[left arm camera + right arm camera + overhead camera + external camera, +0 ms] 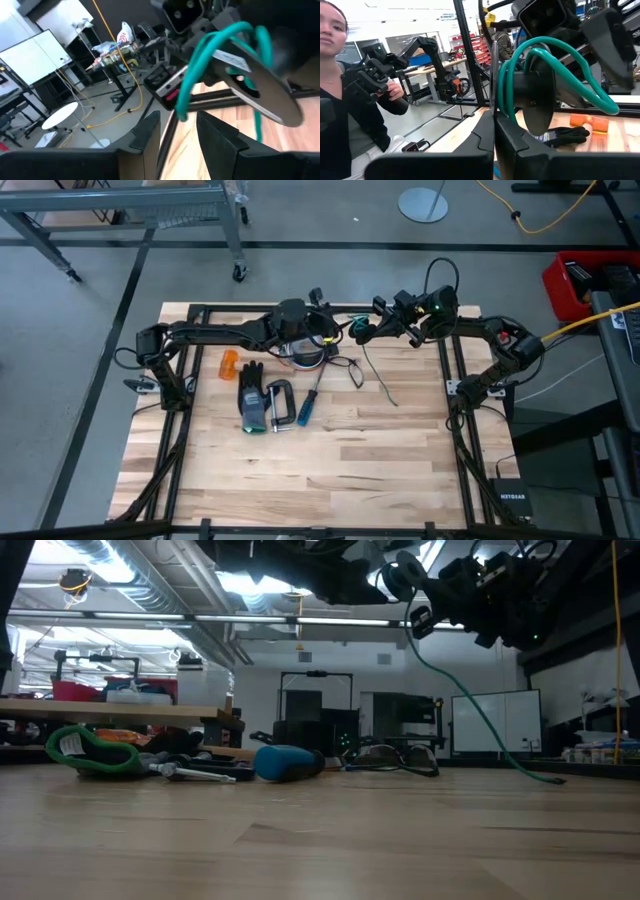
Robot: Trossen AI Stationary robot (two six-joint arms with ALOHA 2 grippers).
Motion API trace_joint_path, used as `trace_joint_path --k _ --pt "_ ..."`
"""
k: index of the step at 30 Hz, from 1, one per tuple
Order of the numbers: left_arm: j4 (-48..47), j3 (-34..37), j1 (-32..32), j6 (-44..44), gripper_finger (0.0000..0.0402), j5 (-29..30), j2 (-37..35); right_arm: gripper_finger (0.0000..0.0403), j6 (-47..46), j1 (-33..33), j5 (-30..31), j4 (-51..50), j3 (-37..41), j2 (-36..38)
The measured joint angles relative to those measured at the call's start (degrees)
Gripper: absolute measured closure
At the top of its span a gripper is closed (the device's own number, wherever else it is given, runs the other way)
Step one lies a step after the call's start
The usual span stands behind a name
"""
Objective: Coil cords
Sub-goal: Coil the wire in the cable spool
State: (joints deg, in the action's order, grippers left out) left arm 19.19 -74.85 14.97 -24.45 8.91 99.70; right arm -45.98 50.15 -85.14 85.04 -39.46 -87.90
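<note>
The teal cord [210, 45] is wound into a few loops at my right gripper [494, 135], which is shut and held level above the table's far middle [378, 318]. Its tail [470, 700] drops slack, and its free end [545, 778] lies on the wood. My left gripper [177, 145] faces the right one [345, 332], open, with the loops' near end [180, 112] just ahead of the gap. A pair of black-framed glasses [350, 370] lies on the table by the tape roll. My right gripper is shut on the rim of the spool where the teal cord's loops gather [502, 95], right beside the fingertips. The fingers come in level from the table's right. The loops stand upright and clear of the table, and the tail hangs slack below. My left gripper: whether it touches the loops cannot be told.
A tape roll [305, 352] sits under my left arm. An orange piece [230, 363], a black glove [252, 395], a clamp [280, 402] and a blue screwdriver [308, 402] lie left of centre. A person [350, 100] stands near the table. Bare wood spreads toward the near edge [330, 470].
</note>
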Motion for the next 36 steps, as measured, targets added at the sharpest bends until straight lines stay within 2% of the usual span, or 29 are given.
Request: trace_joint_path --k 10,20,29,36 --pt "0.6 0.0 -1.6 -4.7 0.0292 0.0 0.0 0.0402 0.1 0.1 0.1 0.0 0.0 0.0" --pt "0.8 0.0 -1.9 -4.8 0.0392 0.3 0.0 0.0402 0.1 0.1 0.4 0.0 0.0 0.0" --pt "-4.1 0.0 -2.0 1.3 0.0397 1.6 0.0 0.0402 2.3 0.1 2.0 -0.2 0.0 -0.1" --pt "-6.2 -0.1 -2.5 3.7 0.0398 1.8 0.0 0.0402 4.5 0.1 5.6 -0.2 0.0 -0.1"
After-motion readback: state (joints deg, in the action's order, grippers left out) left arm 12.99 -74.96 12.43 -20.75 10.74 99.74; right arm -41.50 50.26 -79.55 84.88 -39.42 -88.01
